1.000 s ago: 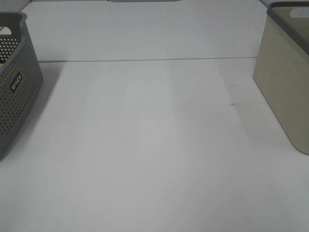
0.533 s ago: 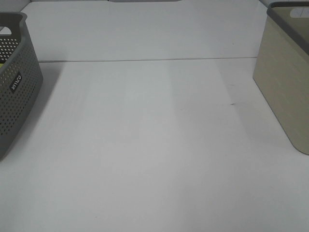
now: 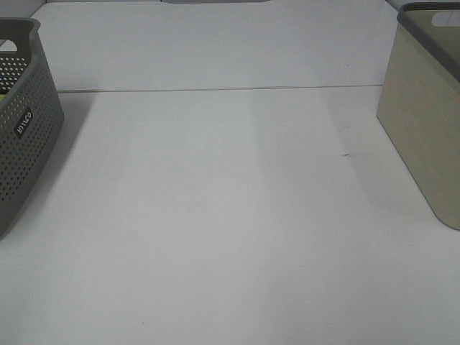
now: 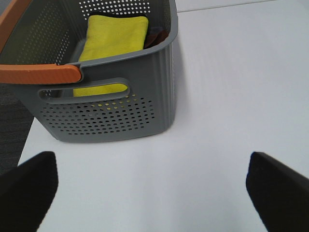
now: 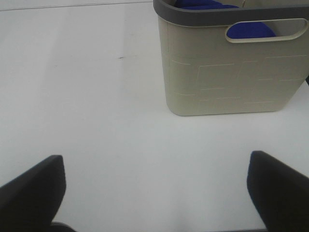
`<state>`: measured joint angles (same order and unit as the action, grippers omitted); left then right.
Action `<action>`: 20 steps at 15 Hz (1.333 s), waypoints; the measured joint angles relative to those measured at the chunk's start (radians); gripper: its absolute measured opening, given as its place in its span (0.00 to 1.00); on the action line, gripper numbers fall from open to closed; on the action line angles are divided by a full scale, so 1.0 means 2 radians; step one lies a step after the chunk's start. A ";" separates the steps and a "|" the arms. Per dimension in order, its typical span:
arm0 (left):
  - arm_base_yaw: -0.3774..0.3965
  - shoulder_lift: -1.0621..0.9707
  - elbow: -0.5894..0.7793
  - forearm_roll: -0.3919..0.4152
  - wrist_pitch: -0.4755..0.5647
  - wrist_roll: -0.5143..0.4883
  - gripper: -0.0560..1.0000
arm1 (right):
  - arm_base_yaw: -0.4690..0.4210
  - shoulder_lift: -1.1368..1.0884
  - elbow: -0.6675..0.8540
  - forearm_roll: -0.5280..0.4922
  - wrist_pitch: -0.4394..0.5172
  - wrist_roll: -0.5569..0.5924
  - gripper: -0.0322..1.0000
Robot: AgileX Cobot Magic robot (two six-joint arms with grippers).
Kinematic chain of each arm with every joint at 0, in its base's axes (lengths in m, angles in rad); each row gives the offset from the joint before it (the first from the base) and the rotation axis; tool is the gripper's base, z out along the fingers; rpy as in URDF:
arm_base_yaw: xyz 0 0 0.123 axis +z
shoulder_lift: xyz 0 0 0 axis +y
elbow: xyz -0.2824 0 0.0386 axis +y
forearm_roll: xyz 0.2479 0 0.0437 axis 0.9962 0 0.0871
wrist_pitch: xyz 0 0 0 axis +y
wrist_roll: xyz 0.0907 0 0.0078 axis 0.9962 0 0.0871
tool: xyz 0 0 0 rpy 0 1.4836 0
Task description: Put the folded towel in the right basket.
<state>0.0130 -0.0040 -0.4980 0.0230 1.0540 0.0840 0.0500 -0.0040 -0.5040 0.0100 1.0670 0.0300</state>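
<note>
Nearest the left gripper: jaws spread wide, dark fingertips at either edge of the wrist view, nothing between them but bare white desk. Just beyond, ahead and slightly to one side, the grey perforated plastic basket with an orange handle, standing upright on the desk. Inside it, a folded yellow cloth towel, lying flat toward the far wall, with a darker item beside it, too hidden to identify.

Nearest the right gripper: likewise wide apart, holding nothing, fingertips well clear of any object, only desk below. Further ahead, the beige smooth-walled plastic basket with a dark grey rim, upright, with blue fabric visible through the handle slot and over the rim.

From the high camera: neither arm in view, only the open desk between the two baskets, well apart from each other.

Judged progress: uncertain. Blue fabric already in the right basket, possibly a towel delivered there; yellow towel not yet lifted from the left basket. If the yellow towel is the target, everything left to do: reach into the grey basket, grasp, carry across, release into the beige basket.
</note>
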 joint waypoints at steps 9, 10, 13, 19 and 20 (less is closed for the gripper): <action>0.000 0.000 0.000 0.000 0.000 0.000 0.99 | -0.037 0.000 0.000 0.004 -0.002 -0.004 0.97; 0.000 0.000 0.000 0.000 0.000 0.000 0.99 | -0.037 0.000 0.000 0.004 -0.002 -0.004 0.97; 0.000 0.000 0.000 0.000 0.000 0.000 0.99 | -0.038 0.000 0.000 0.004 -0.002 -0.004 0.97; 0.000 0.000 0.000 0.000 0.000 0.000 0.99 | -0.038 0.000 0.000 0.004 -0.003 -0.004 0.97; 0.000 0.000 0.000 0.000 0.000 0.000 0.99 | -0.038 0.000 0.000 0.004 -0.003 -0.004 0.97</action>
<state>0.0130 -0.0040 -0.4980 0.0230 1.0540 0.0840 -0.0260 -0.0040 -0.5040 0.0180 1.0610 0.0210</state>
